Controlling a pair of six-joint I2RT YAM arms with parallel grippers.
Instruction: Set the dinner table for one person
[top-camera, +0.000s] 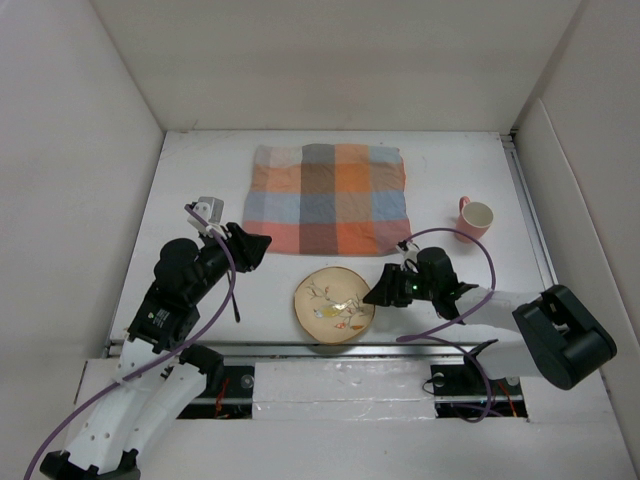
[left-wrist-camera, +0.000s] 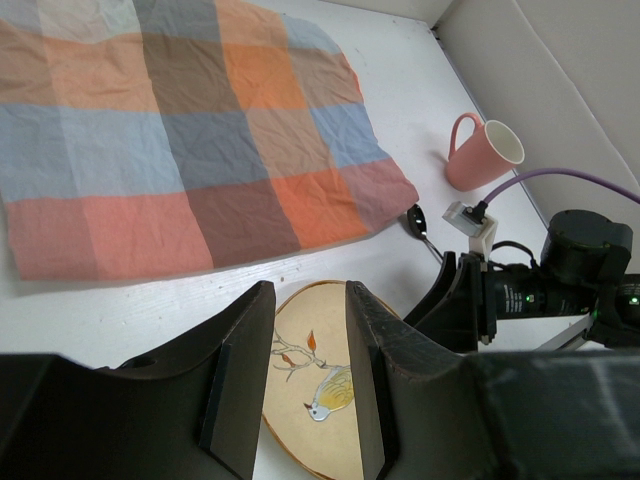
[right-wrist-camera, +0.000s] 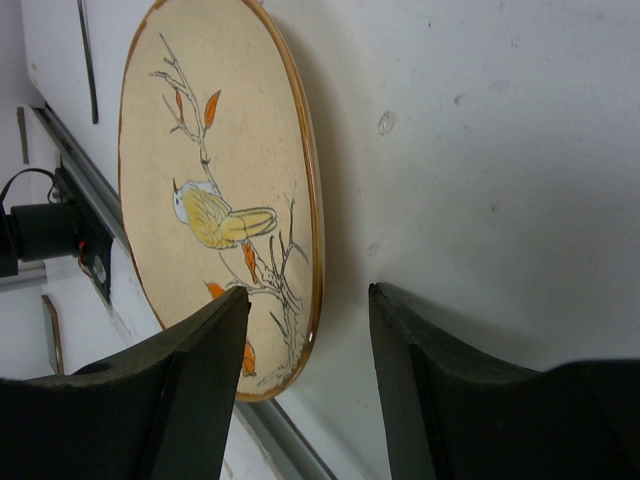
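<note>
A cream plate (top-camera: 333, 303) with a painted bird lies on the white dinner table (top-camera: 200, 190) near the front edge. My right gripper (top-camera: 378, 292) is open at the plate's right rim. In the right wrist view (right-wrist-camera: 308, 300) one finger is over the plate (right-wrist-camera: 215, 180) and the other over bare table, with the rim between them. My left gripper (top-camera: 258, 245) is open and empty, above the table to the left of the plate. Its wrist view (left-wrist-camera: 308, 300) shows the plate (left-wrist-camera: 305, 400) between the fingers, farther off.
An orange-and-blue-grey checked cloth (top-camera: 328, 197) lies flat at the middle back. A pink mug (top-camera: 476, 217) stands to its right. A spoon (left-wrist-camera: 420, 225) lies by the cloth's near right corner, partly hidden by the right arm. A thin dark stick-like item (top-camera: 237, 303) lies left of the plate.
</note>
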